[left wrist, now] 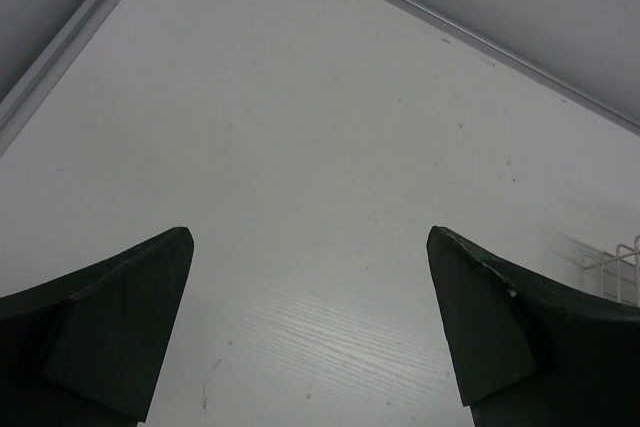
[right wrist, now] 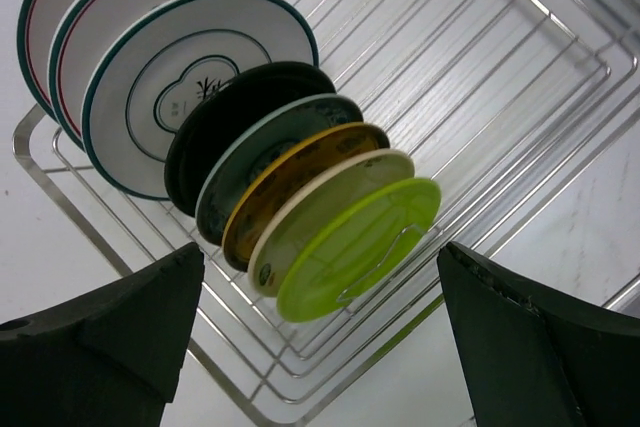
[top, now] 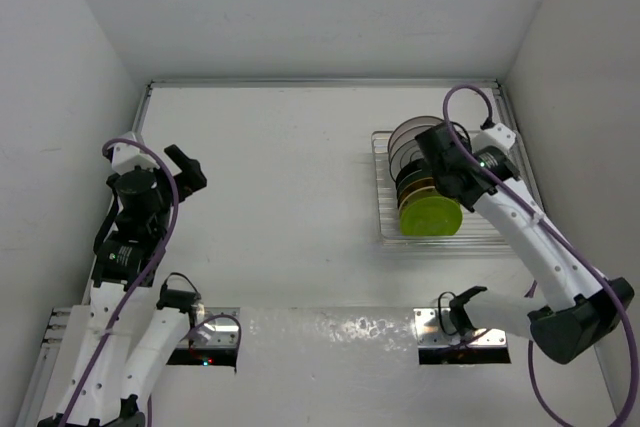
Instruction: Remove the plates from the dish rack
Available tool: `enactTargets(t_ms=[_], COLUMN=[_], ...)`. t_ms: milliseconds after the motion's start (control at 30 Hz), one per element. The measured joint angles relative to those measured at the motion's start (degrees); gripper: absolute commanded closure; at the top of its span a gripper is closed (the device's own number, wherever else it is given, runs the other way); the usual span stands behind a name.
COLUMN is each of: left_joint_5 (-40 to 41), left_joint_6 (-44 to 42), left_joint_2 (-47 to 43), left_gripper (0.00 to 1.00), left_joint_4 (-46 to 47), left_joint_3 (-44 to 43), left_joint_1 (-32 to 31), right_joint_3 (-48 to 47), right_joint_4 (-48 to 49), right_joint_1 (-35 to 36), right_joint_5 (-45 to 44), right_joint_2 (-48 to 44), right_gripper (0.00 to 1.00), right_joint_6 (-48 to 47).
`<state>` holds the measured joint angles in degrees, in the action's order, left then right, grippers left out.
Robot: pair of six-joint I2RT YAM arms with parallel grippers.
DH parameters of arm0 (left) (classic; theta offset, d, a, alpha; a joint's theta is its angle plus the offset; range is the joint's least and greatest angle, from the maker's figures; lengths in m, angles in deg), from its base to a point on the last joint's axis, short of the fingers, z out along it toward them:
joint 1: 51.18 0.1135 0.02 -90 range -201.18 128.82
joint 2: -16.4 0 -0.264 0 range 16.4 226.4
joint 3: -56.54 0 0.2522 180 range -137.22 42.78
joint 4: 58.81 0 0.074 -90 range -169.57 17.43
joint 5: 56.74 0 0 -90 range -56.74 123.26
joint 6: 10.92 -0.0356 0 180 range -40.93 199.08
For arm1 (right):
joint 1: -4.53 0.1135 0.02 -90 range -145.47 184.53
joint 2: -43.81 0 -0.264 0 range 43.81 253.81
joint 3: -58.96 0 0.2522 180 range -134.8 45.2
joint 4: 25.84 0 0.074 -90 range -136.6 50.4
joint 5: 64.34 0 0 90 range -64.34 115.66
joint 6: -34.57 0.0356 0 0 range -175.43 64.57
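Plates [right wrist: 215, 137] standing on edge in dish rack [right wrist: 500, 67], lime green plate [right wrist: 365, 242] at near end, right gripper [right wrist: 318, 277] spread wide above them, left gripper [left wrist: 310, 247] spread wide over table [left wrist: 300, 97]

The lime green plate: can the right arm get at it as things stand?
Probably yes. The right gripper hangs open over the plates, and the lime green plate is the outermost, with bare dish rack beside it.
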<state>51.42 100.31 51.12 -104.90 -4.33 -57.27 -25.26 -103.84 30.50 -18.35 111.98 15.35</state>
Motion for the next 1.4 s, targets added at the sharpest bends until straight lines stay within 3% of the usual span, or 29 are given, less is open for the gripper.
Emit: enactTargets(t_ms=[333,500,633,1133,1400], left_joint_5=[-0.28,-0.50,-0.74,-1.33,-1.57], left_joint_6=[0.00,0.00,-0.02,-0.15,-0.17], left_joint_2=[0.00,0.00,0.00,0.00,0.00], left_gripper=[0.00,0.00,0.00,0.00,0.00], left_joint_4=[0.02,0.02,0.09,0.26,0.39], left_joint_3=[0.00,0.00,0.13,0.31,0.31], left_joint_1=[0.00,0.00,0.00,0.00,0.00], right_joint_3=[0.26,2.51,4.59,8.44,11.93], right_joint_4=[-9.07,-10.56,-11.34,-9.90,-6.14], right_joint_1=[10.95,12.24,12.20,11.98,11.98], right_joint_5=[-5.64,-7.67,-8.59,-11.30,-12.61], right_joint_2=[10.23,9.94,10.01,13.57,15.06], right_gripper=[0.21,0.31,0.44,0.44,0.55], right_joint_6=[26.82,34.14,36.98,41.18,42.42])
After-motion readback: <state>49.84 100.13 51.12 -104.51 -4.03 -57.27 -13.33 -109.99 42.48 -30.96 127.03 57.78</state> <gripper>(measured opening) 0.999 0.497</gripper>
